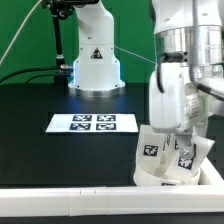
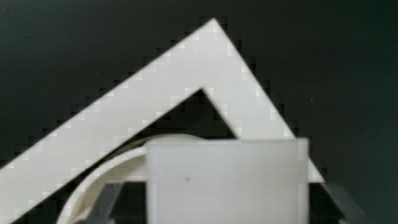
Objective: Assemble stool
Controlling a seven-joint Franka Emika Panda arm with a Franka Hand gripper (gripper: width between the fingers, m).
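Gripping 1 white leg block (image 2: 222,178) between both fingers, gripper (image 1: 176,128) poised over round seat (image 1: 170,170) at 4 o'clock on black table (image 1: 50,150), beside L-shaped bar (image 1: 60,203); marker board (image 1: 92,123) at centre

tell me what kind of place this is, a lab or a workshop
Most likely a robotics lab test bench: a black table backed by a green screen, a flat white marker board printed with four tags, and a white robot arm base mounted on it.
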